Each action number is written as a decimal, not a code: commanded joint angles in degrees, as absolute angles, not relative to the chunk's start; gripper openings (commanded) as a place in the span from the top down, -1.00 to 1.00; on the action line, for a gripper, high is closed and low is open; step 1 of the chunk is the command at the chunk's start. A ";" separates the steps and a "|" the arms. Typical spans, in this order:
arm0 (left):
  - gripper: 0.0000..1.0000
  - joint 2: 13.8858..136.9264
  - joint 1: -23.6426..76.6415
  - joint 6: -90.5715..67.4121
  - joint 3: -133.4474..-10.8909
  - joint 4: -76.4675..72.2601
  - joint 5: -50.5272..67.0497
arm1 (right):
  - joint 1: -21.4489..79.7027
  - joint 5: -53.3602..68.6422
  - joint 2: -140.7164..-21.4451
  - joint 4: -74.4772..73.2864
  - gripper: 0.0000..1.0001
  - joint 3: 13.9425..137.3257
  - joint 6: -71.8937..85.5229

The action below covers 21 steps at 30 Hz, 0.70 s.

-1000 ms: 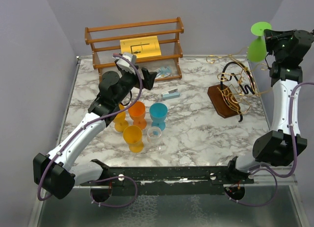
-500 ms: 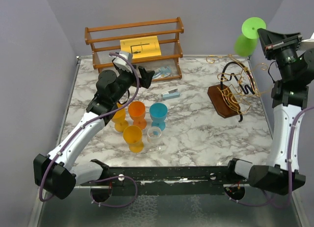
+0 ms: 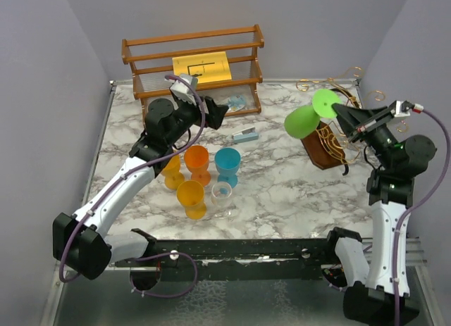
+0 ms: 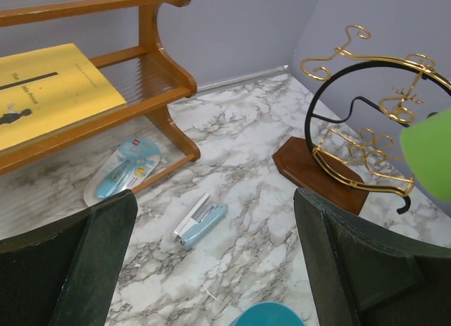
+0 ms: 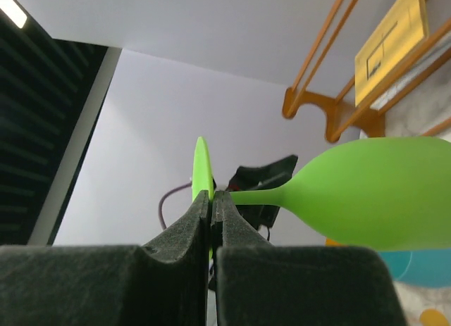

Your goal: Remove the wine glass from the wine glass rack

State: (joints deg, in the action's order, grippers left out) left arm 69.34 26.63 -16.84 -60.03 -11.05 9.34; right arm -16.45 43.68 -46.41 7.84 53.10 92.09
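Glass (image 3: 303, 120) is hanging clear of rack (image 3: 330, 144); my right gripper (image 5: 212, 199) is pinching its foot, left gripper (image 4: 215, 262) gaping empty; next: upright set-down.

Top external: high behind the near edge, looking down toward 12 o'clock over the marble table (image 3: 282, 185).
Left wrist: low, faces between 1 and 2 o'clock; shares the wine glass rack (image 4: 317, 172).
Right wrist: faces 9 o'clock; shares the wooden shelf (image 5: 337, 122).
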 commanded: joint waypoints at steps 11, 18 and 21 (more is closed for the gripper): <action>-0.95 62.68 33.18 -41.29 -51.65 -19.11 22.35 | -13.10 53.10 -39.17 23.67 0.98 41.22 114.09; -0.98 63.25 33.34 -68.96 -42.69 -45.50 34.16 | -11.41 55.40 -42.10 26.95 0.98 44.96 121.28; -0.98 64.95 34.38 -73.64 -42.54 -52.23 34.48 | -10.37 55.22 -42.45 30.30 0.98 45.28 125.05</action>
